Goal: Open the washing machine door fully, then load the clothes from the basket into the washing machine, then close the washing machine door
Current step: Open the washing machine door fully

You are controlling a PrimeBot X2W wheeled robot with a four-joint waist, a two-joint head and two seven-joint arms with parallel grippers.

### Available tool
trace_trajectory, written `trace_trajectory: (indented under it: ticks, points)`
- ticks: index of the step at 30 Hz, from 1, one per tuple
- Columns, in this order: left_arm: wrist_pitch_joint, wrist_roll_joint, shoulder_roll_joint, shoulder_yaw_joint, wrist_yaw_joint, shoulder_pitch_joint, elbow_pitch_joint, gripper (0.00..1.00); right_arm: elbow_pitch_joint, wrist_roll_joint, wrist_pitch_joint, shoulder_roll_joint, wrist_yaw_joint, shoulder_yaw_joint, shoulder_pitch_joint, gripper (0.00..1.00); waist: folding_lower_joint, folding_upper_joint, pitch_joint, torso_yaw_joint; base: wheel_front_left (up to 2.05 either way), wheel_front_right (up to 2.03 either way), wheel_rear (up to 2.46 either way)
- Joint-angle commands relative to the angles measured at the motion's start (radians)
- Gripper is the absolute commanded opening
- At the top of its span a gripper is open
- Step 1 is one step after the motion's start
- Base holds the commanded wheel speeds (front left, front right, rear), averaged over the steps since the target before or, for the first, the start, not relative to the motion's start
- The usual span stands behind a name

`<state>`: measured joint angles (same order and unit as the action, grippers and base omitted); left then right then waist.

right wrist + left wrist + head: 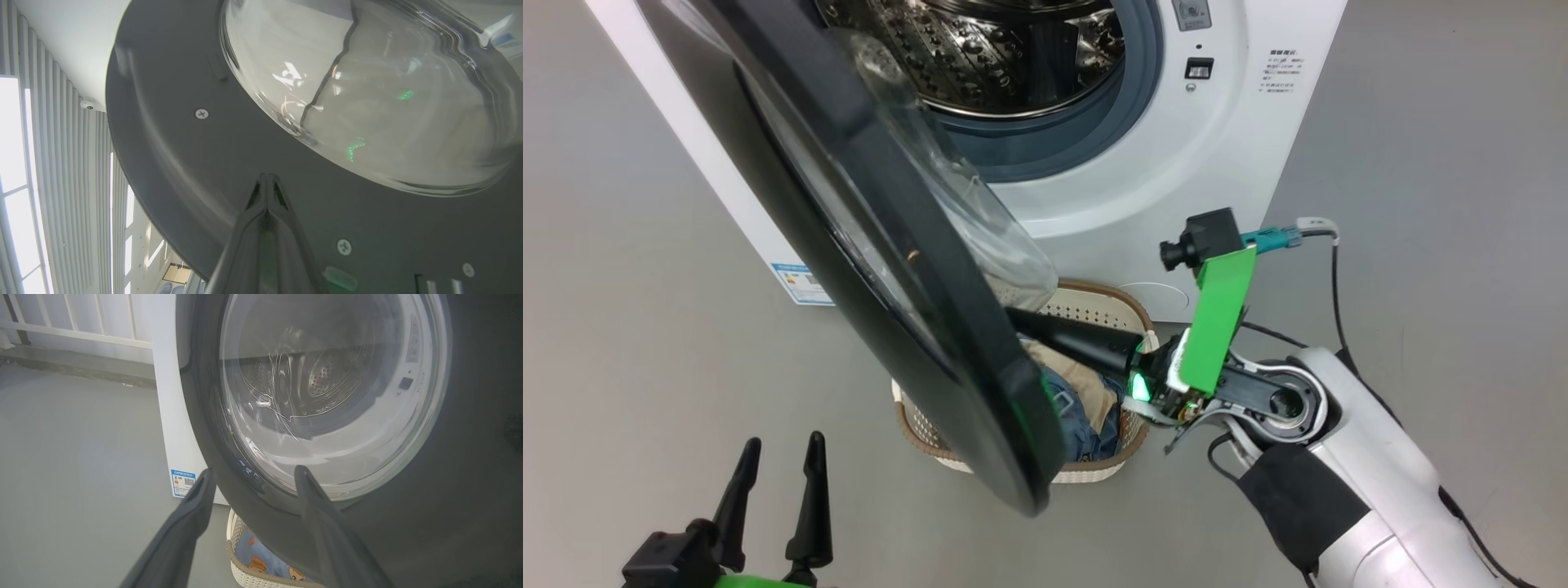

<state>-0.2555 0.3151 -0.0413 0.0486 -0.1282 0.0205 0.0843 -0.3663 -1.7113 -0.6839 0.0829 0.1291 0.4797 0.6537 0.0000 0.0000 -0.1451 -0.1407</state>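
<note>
The white washing machine (pixel 1176 163) stands ahead with its steel drum (pixel 980 49) exposed. Its glossy black door (pixel 907 269) hangs partly open, swung out over the basket (pixel 1094 469). Blue and beige clothes (pixel 1086 400) lie in the basket, partly hidden by the door. My right gripper (pixel 267 179) is shut, empty, its tips at the door's inner face (pixel 204 163) below the glass bowl (pixel 388 102). In the head view its fingers (pixel 1086 339) reach behind the door. My left gripper (pixel 780 457) is open and empty, facing the door's outer side (pixel 408 522). Bear-print fabric (pixel 261 559) shows in the basket (pixel 245 575).
Grey floor (pixel 645 327) surrounds the machine. A blue label (pixel 800 282) sits low on its front corner. A black cable (pixel 1335 294) trails by my right arm. A white railing (pixel 81 326) runs behind the machine's left side.
</note>
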Motion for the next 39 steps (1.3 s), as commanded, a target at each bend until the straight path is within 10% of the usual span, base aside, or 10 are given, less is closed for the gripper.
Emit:
trace_trajectory:
  ticks: [1, 39]
  points:
    - [-0.006, 0.006, -0.009, -0.03, -0.002, -0.009, -0.028, 1.0, 0.036, -0.02, 0.004, -0.033, 0.002, 0.029, -0.018, 0.0, 0.0, 0.0, 0.001, 0.0, 0.0, 0.0, 0.0]
    - [-0.006, 0.022, -0.009, -0.022, -0.002, 0.023, -0.027, 1.0, 0.034, -0.132, 0.147, -0.033, 0.002, 0.192, -0.075, 0.0, 0.0, 0.0, 0.09, 0.022, 0.0, 0.0, 0.0]
